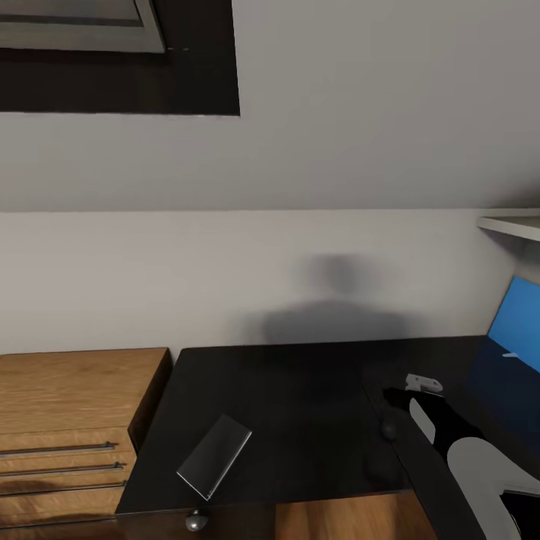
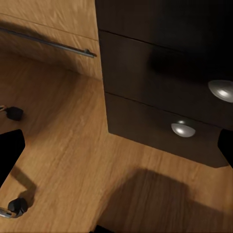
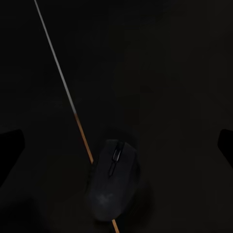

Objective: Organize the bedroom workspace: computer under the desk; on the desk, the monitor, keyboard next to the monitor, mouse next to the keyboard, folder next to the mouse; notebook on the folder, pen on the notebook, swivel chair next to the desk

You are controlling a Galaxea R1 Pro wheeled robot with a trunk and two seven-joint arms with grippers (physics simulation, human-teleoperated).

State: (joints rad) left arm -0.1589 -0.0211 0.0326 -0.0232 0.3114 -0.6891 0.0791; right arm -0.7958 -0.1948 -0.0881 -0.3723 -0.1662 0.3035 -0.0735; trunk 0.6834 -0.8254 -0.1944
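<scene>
The glossy black desk [image 1: 300, 405] spans the lower half of the head view. A thin grey notebook [image 1: 214, 456] lies askew near its front left corner. A small dark mouse [image 1: 388, 430] [image 3: 114, 179] rests on the top, straddling a thin seam line. My right gripper [image 1: 403, 394] [image 3: 116, 145] hovers over the mouse, open, its fingers wide on either side and not touching it. My left gripper [image 2: 116, 150] is open and empty, low down facing the desk's black drawer unit [image 2: 160, 87] with round silver knobs [image 2: 183, 129].
A light-wood drawer chest [image 1: 71, 420] stands against the desk's left side. At the right are a blue wall panel [image 1: 517, 319] and a white shelf [image 1: 514, 225]. Black castors [image 2: 14, 112] sit on the wooden floor [image 2: 73, 160] near the left gripper.
</scene>
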